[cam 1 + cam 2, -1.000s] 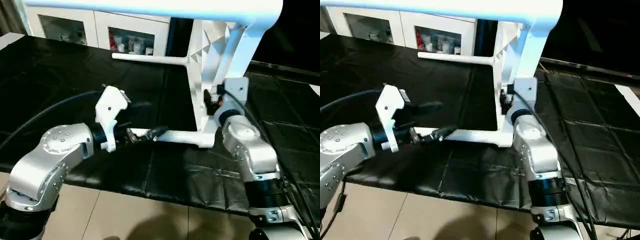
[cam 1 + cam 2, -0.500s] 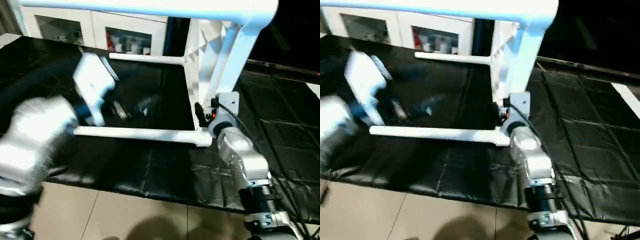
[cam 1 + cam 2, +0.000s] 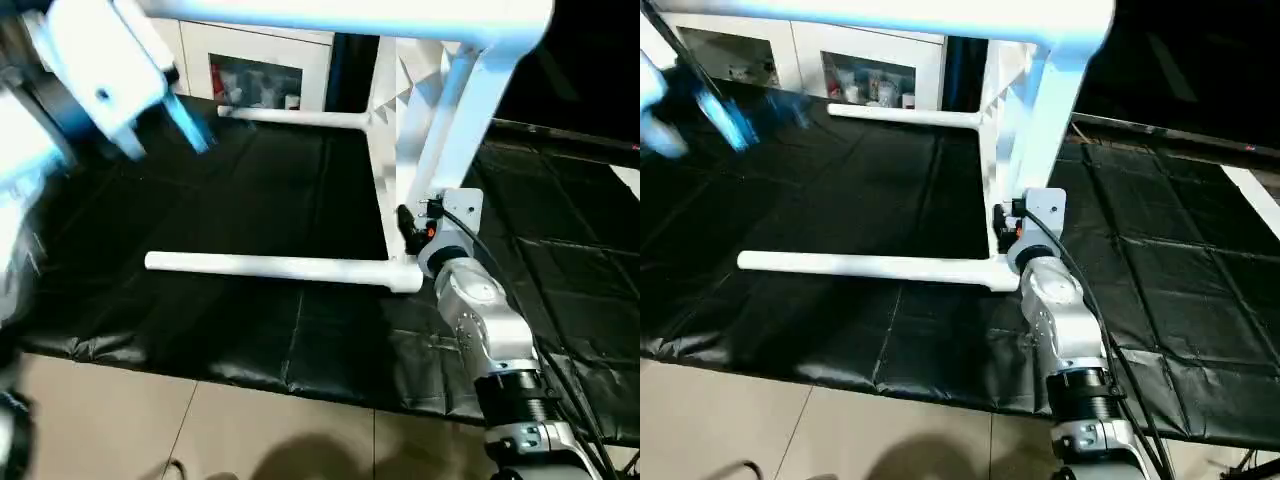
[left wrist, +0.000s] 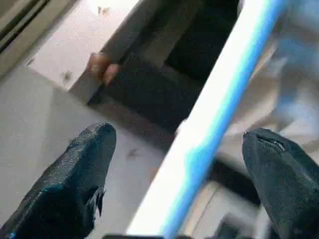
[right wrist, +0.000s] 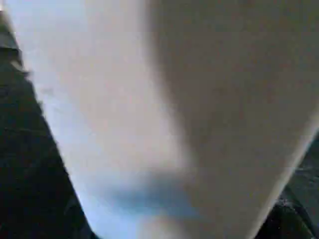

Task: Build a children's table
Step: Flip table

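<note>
**Children's table on its side, left end effector wide open and empty**

Left eye view: the children's table [image 3: 452, 120] lies on its side on the black sheet [image 3: 250, 200] that covers the work table. Its top stands on edge with the ribbed underside facing left, and its legs stick out level toward the left. The near lower leg [image 3: 265, 267] rests along the sheet. The rear leg [image 3: 295, 118] lies further back, and an upper leg [image 3: 330, 14] runs across high up. The right end effector [image 3: 405, 218] sits right at the low near corner socket, at the end of the silver right forearm [image 3: 480, 310]. Whether it is open or closed cannot be told here. The left arm's white wrist housing [image 3: 100, 65] is a blur at the upper left, well apart from the lower leg.

Right eye view: a white cabinet with glass doors [image 3: 875, 75] stands behind the table, and beige floor tiles [image 3: 840, 430] show in front.

Left wrist view: the left end effector [image 4: 179, 137] has its black fingers [image 4: 82, 174] spread wide, holding nothing. A blurred white bar crosses beyond the gap.

Right wrist view: white plastic sits very close to the camera, and no grip can be made out.
</note>
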